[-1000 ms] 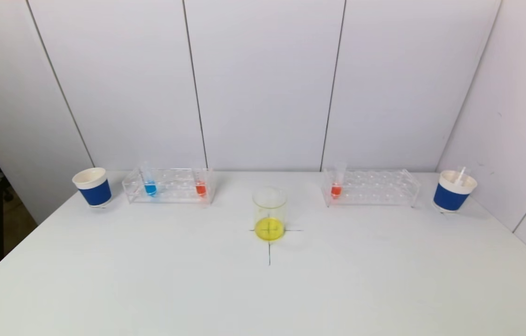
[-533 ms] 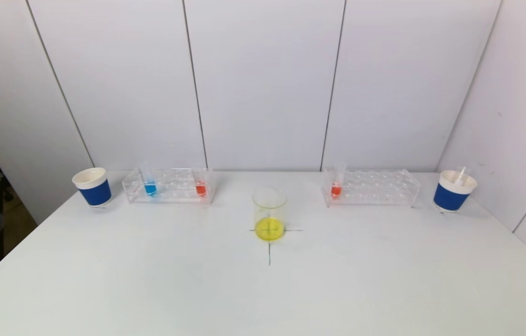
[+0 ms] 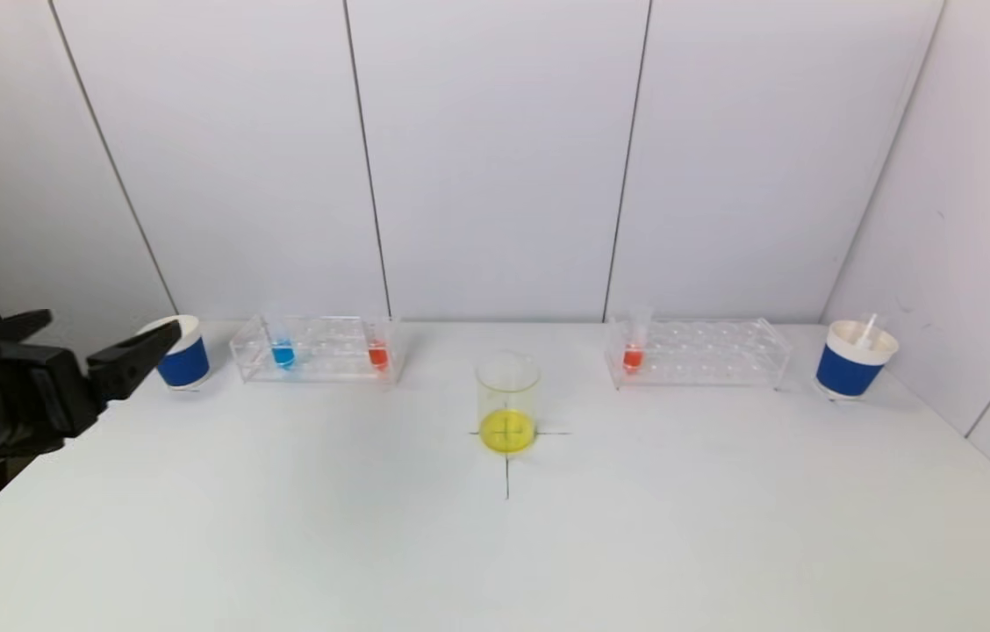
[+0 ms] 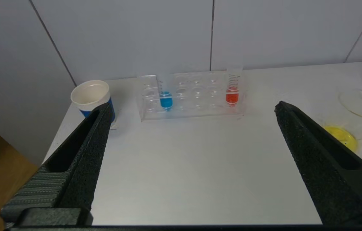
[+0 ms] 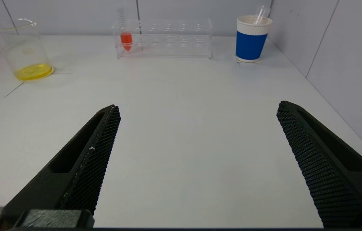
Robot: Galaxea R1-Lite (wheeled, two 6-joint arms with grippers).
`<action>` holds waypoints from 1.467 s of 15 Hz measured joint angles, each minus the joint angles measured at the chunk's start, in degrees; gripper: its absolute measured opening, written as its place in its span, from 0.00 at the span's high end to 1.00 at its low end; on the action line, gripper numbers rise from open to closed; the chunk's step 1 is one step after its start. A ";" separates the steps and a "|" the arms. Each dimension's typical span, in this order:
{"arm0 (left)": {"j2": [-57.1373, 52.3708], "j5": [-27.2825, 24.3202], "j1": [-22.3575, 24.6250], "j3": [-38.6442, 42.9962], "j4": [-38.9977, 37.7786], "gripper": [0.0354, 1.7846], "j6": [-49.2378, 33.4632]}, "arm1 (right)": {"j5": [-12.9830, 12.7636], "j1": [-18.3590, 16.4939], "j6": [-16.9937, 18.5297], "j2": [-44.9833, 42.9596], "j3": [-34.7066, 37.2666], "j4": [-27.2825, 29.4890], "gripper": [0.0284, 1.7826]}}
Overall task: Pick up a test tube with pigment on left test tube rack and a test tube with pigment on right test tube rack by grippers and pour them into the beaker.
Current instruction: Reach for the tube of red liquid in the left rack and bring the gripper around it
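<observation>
While its jaws stand wide apart and empty, the left tool [image 3: 96, 347] hovers at the tabletop's [image 3: 495, 544] nine o'clock edge, beside the left cup [image 3: 175, 351], so it likely lines up for the left rack [image 3: 319, 349]. That rack, at eleven o'clock from the beaker [image 3: 507, 404], holds a blue tube [image 3: 282, 344] and a red tube [image 3: 377, 347] upright, keeping pigment in. The beaker sits on a drawn cross at centre, reachable by both arms, with yellow liquid inside. At one o'clock the right rack [image 3: 706, 351] holds one red tube [image 3: 634, 342]. The right tool [image 5: 197, 160], jaws spread and empty, waits low over the near tabletop. Nothing is lifted yet.
</observation>
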 joint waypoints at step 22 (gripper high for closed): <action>49.52 9.86 -13.40 -2.76 -45.37 0.01 -3.75 | -0.04 0.00 0.05 0.02 0.00 0.00 0.01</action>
